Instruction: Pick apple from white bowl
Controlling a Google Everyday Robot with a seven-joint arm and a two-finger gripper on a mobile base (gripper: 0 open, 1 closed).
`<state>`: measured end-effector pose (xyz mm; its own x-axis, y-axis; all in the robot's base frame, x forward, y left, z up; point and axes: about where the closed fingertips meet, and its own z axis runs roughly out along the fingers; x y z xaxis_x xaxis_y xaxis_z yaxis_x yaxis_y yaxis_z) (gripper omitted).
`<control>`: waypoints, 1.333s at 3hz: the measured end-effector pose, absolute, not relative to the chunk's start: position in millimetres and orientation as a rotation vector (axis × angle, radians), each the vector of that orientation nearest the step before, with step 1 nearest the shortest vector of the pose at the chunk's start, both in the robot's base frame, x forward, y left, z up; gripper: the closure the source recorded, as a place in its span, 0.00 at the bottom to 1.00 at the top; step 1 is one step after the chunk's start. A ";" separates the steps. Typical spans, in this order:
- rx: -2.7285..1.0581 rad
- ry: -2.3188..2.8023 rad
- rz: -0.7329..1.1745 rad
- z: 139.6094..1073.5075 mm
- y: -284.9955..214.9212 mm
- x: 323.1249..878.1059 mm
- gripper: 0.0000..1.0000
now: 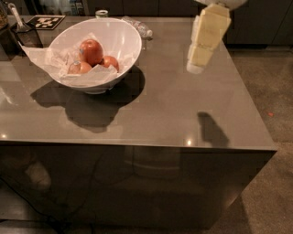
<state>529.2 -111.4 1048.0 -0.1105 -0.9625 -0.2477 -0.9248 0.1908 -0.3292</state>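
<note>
Camera view: looks down at an angle on a grey table top.

1. Target. The apple is the largest and deepest red fruit in the white bowl. It sits left of the bowl's centre, highest of the fruit there. It rests on crumpled tissue paper, which lines the bowl and sticks out over the left rim above the table.

2. Neighbours. A smaller red-orange apple lies just right of the target and appears to touch it. A paler apple lies below and to its left, partly sunk in the paper.

3. Bowl. It stands upright on the far left part of the table and casts a broad dark shadow toward the near edge.

4. My gripper. It hangs over the far right part of the table, well apart from the bowl, with its cream body tilted and its tip pointing down and to the left. It is clear of the surface; its shadow falls on the table nearer the front edge. I cannot tell how far it is open from this angle. The apple is not in my grip; it lies in the bowl.

5. Surroundings. Behind the bowl lie a black-and-white marker card, a small jar and what may be a clear plastic bottle on its side. Speckled floor lies right of the table
</note>
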 end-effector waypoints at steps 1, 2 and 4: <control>-1.836 1.973 -0.144 1071.8 -67.5 553.6 0.00; -1.916 1.847 -0.114 1083.9 -27.2 568.9 0.00; -1.892 1.760 -0.103 1087.9 -4.1 593.9 0.00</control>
<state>593.9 -4.1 1087.9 0.1402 -0.9421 -0.3047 -0.9000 0.0070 -0.4358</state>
